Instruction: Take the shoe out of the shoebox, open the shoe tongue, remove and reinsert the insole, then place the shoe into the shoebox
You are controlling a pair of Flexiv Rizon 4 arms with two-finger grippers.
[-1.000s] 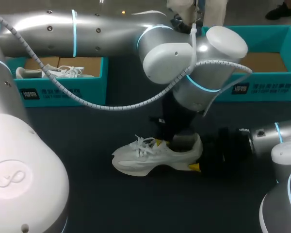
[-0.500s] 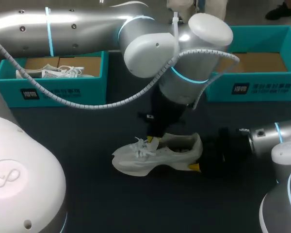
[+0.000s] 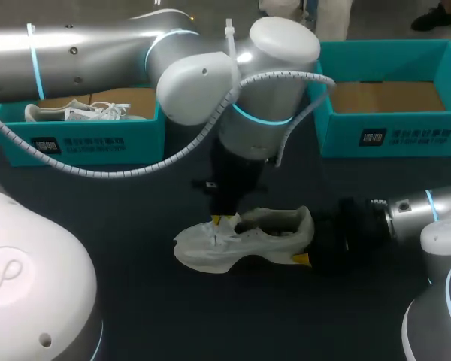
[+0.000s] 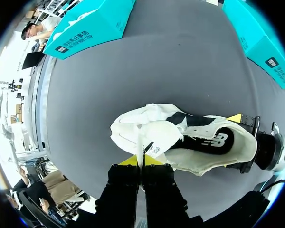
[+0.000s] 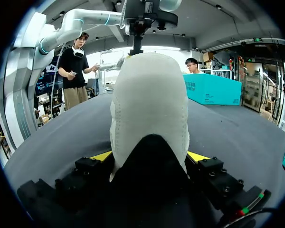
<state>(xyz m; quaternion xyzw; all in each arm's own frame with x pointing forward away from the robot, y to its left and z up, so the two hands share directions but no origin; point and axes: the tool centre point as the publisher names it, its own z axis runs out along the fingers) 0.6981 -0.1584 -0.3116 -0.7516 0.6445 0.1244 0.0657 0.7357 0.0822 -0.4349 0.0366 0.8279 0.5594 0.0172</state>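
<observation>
White shoe [image 3: 244,241], heel clamped by right gripper [image 5: 149,159] as anchor, tongue [image 4: 157,138] pinched by left gripper [image 4: 142,160] for opening.

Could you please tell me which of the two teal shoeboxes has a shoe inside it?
The left shoebox: a white shoe lies in it, while the right shoebox shows only its bare brown floor.
</observation>
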